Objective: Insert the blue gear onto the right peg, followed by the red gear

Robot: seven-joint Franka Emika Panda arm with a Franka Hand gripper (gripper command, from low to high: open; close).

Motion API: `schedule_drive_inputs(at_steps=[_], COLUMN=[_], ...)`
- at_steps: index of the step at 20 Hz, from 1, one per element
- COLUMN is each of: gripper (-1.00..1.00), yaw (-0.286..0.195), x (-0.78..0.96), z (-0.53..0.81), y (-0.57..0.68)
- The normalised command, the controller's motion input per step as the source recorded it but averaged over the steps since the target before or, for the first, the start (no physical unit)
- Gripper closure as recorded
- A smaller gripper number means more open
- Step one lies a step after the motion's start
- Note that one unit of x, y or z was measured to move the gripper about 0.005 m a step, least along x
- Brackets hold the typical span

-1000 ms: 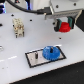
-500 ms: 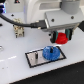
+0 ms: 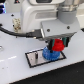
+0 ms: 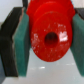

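The blue gear [image 3: 49,54] lies flat on the exterior view's right part of the black-rimmed grey base plate [image 3: 34,60]. The right peg pokes up through the middle of that gear. Just above the blue gear and slightly to its right hangs the red gear [image 3: 58,46], with my gripper [image 3: 57,45] shut on it. In the wrist view the red gear [image 4: 50,37] fills the middle, its hub hole facing the camera. It is squeezed between the two teal pads [image 4: 21,45] of my gripper [image 4: 50,40].
The plate rests on a white tabletop [image 3: 20,72]. A thin second pin [image 3: 36,57] stands on the plate's left part. A black cable [image 3: 10,31] runs across the back left. The arm's white body [image 3: 47,15] fills the upper part of the exterior view.
My gripper has come down with the red gear in it, from well above the plate to just over the blue gear. The blue gear has stayed on the plate.
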Motion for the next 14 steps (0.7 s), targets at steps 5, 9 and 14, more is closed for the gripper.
schedule_drive_inputs(at_steps=[5, 9, 14], gripper=[1.0, 1.0, 1.0], yaw=[0.0, 0.0, 0.0], x=[0.11, 0.06, 0.02], z=[-0.08, -0.08, 0.13], y=[-0.13, -0.08, -0.01])
